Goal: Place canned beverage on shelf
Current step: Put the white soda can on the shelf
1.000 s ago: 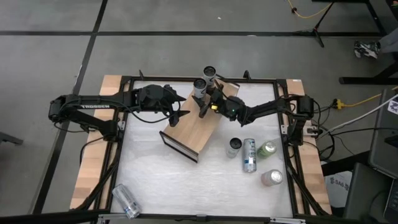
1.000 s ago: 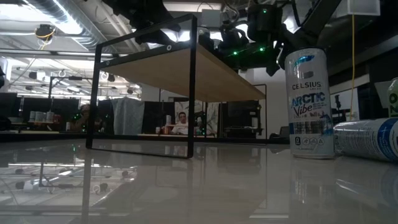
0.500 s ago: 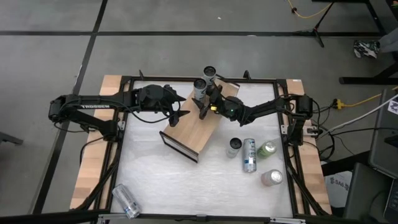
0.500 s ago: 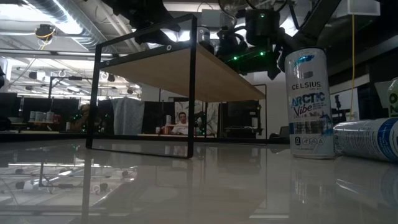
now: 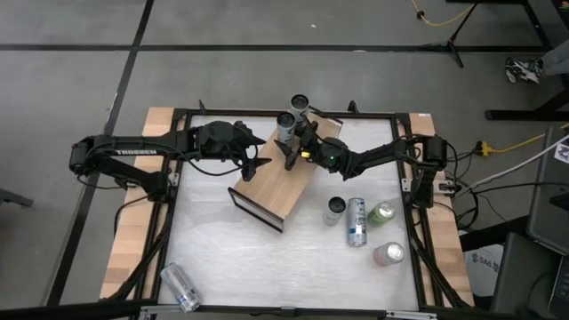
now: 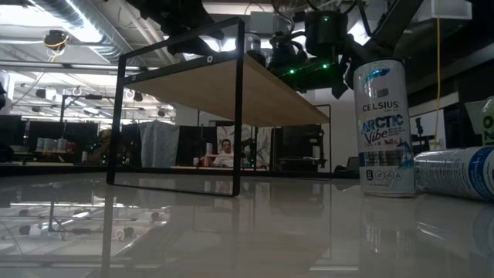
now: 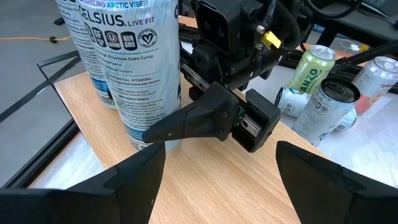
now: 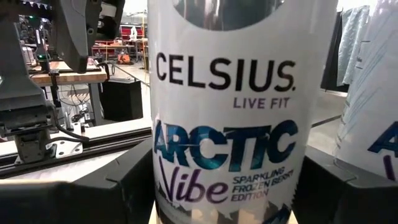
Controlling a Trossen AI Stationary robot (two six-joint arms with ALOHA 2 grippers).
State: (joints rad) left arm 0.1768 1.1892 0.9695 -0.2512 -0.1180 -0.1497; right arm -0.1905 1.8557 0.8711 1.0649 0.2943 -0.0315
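The shelf (image 5: 276, 182), a light-wood board in a black frame, stands aslant in the middle of the table and also shows in the low view (image 6: 231, 89). Two tall white Celsius cans stand upright on its far end. My right gripper (image 5: 287, 140) is shut on the nearer can (image 5: 286, 124), which fills the right wrist view (image 8: 227, 93). The second can (image 5: 300, 105) stands just behind it. My left gripper (image 5: 258, 166) hovers open and empty over the board's left side, facing the cans (image 7: 146, 81). My right gripper pinches the nearer can's round wall (image 8: 186, 186) between its two fingers, one on each side, on the can's lower half. One finger (image 7: 186, 121) lies along the wall. The fingers come in roughly level from the table's right. The can stands upright on the shelf board (image 7: 205, 180).
On the table right of the shelf stand an upright Celsius can (image 5: 335, 210), a green can (image 5: 382, 213) and a pink can (image 5: 388, 254); another can (image 5: 356, 222) lies between them. One more can (image 5: 180, 286) lies at the near left corner.
In the low view my right gripper has hardly moved. The cans and the shelf have stayed where they were.
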